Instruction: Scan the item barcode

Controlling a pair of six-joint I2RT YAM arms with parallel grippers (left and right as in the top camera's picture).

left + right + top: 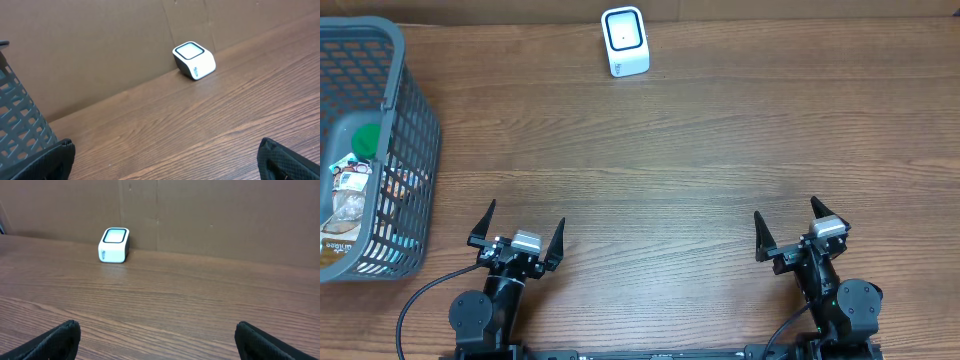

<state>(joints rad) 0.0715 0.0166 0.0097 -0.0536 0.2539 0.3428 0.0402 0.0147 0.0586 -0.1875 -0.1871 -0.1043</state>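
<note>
Both arms sit folded low at the near edge of the worktop (pixel 670 150), wrists pointing fwd toward the far side.

L hand (pixel 527 212) is at near-left. Its fingers are spread wide in a V w/ nothing btwn them, and the whole hand is turned slightly to the right. R hand (pixel 785 207) is at near-right, jaws also fully apart and empty, tips tilted a bit to the left. Neither hand touches any object. In each wrist view you get only the two dark fingertips at the bottom corners, w/ bare wood btwn.

The scanner (pixel 624 41) is a small white box w/ a pale, dark-rimmed window on top. It stands at the far side, roughly centre, just in front of the brown cardboard wall (pixel 225 215) and well apart from both hands.

The items (pixel 350 195) lie in the grey mesh basket (pixel 415 150) at the left edge. You can see packets plus sth w/ a green cap (pixel 365 137), but no barcode is legible from overhead. The basket sits ahead of and left of the L hand, and its wall shows at the left of that wrist view.
</note>
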